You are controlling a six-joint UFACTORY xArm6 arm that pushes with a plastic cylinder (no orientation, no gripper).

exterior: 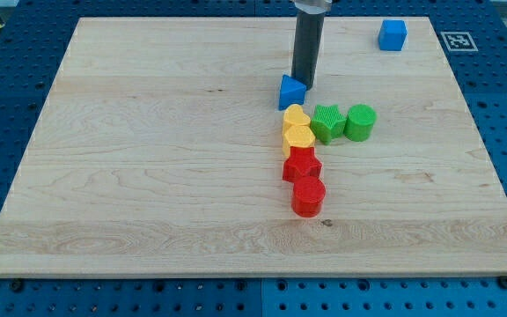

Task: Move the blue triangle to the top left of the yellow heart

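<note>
Eight small blocks sit on the pale wooden board [148,176]. Nearest, a red cylinder [308,197] touches a red star-shaped block [301,165]; behind them stand a yellow pentagon-like block [298,137] and the yellow heart [296,117], with a green star [327,122] and green cylinder [360,121] to their right. Just beyond the heart sits the blue triangle [291,91], my tip [304,85] touching its right side. I carry no pincer, only a rod. Far right rests a blue cube [393,35].
</note>
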